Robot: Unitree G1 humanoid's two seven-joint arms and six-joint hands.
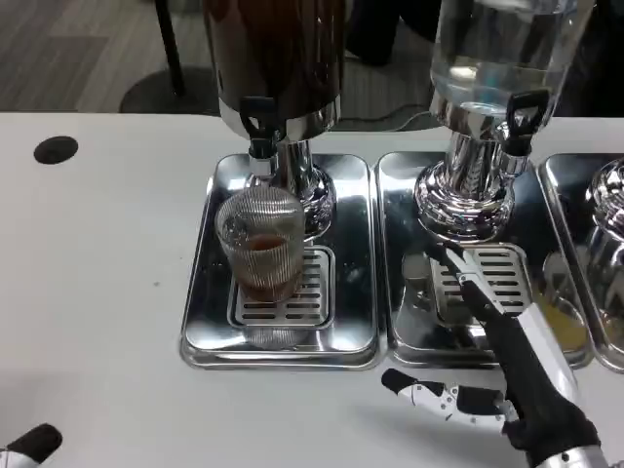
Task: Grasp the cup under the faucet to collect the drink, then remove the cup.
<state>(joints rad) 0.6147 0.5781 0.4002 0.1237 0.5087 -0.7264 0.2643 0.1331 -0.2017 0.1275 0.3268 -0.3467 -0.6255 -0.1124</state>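
Directly under the black faucet (pixel 259 122) of the dark drink dispenser (pixel 275 58) we found the cup (pixel 260 244), a ribbed clear glass standing upright on the slotted grate of the left drip tray (pixel 200 322), with a shallow layer of brown drink in its bottom. No hand touched it. Our right hand (pixel 487 361) lay low at the right, open and holding nothing: one long finger reached up over the grate of the middle drip tray (pixel 400 195), and another pointed left over the white table (pixel 97 253) just in front of that tray's rim. It sat well apart from the cup, with the tray edges between them. Of our left hand (pixel 29 447) we saw only a black and white tip at the bottom left corner, so we could not tell how its fingers stood. On the back part of the middle tray stood a clear dispenser (pixel 497 49) of water with its own black tap. A dark round hole (pixel 56 149) marked the table at far left.
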